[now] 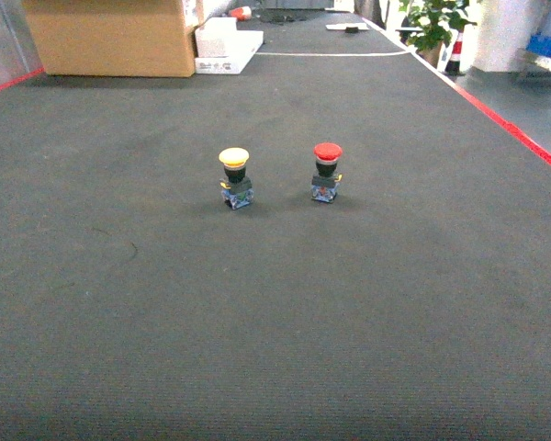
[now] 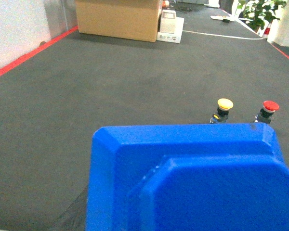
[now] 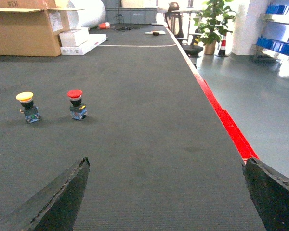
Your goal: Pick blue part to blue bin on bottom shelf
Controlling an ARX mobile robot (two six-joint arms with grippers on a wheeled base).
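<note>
We see a glossy blue plastic block (image 2: 188,178) filling the left view, left pincer state unclear. Right pincer (image 3: 166,192) spread wide over ribbed dark mat (image 1: 275,312).

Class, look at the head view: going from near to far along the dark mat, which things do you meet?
Yellow-capped push button and red-capped push button, about level → cardboard box → potted plant.

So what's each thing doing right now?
Yellow button: upright on the mat, untouched.
Red button: upright beside it, not touching.
Blue thing: right under the left wrist camera, hiding those jaws.
Right gripper: jaws wide open, empty.
</note>
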